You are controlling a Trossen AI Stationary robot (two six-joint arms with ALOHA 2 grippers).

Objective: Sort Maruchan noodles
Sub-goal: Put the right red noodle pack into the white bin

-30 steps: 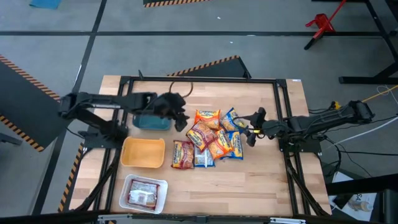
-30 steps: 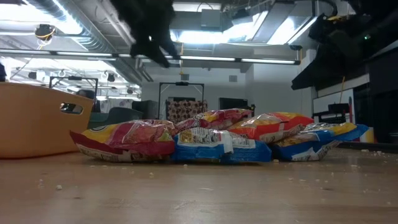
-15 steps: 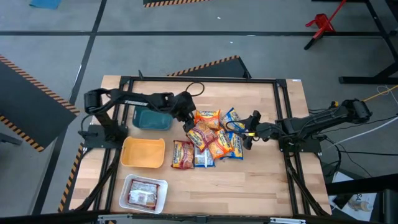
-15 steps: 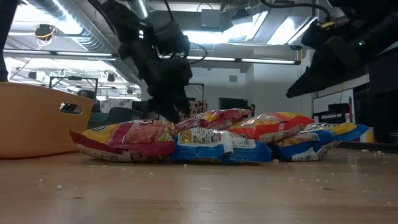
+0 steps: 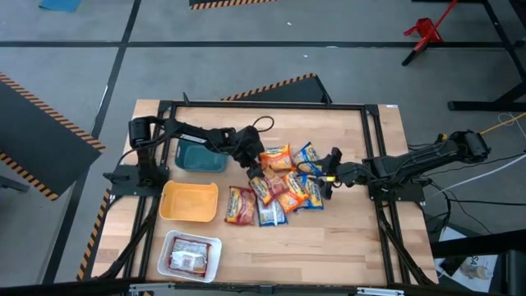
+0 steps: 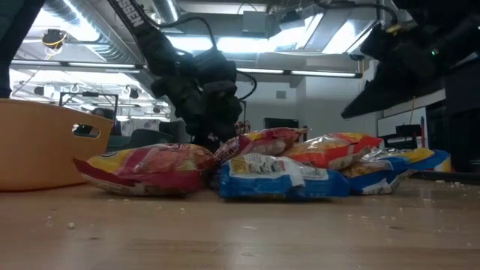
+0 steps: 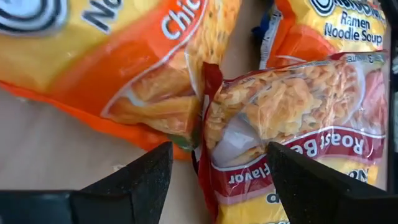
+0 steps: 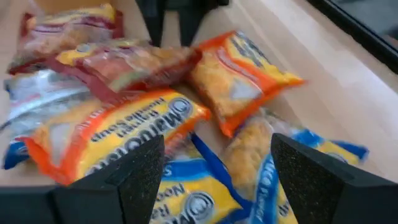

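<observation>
Since a second ago, the left hand [image 5: 251,167] has swung from over the teal tray [image 5: 200,158] down to the packet pile's near edge. Its fingers stand apart, straddling one edge of a red packet [image 7: 292,118]. Noodle packets [image 5: 279,187] cluster mid-worktop [image 5: 345,238], bare wood all around. The right hand [image 5: 327,177], fingers apart, hovers at the pile's opposite side.

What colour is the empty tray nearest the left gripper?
Teal tray, seen best from the high view, beside the left gripper.
</observation>
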